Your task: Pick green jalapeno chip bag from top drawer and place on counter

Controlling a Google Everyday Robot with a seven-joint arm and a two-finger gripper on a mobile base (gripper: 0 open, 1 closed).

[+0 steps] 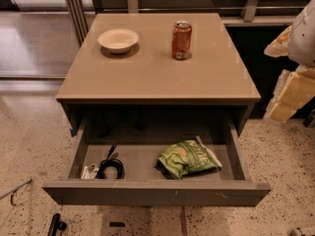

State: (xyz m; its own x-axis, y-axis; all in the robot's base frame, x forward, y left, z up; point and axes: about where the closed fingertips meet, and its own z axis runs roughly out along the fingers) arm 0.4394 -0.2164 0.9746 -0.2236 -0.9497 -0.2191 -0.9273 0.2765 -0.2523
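The green jalapeno chip bag (188, 157) lies crinkled on the grey floor of the open top drawer (155, 192), right of its middle. The tan counter (157, 68) is above it. My gripper (290, 96) shows as cream and white parts at the right edge of the view, beside the counter's right side and above the floor. It is well apart from the bag and the drawer. Part of it is cut off by the frame edge.
A white bowl (118, 39) and a red soda can (181, 40) stand at the back of the counter. A coiled black cable (110, 167) and a small white item (89, 171) lie in the drawer's left part. Speckled floor surrounds the table.
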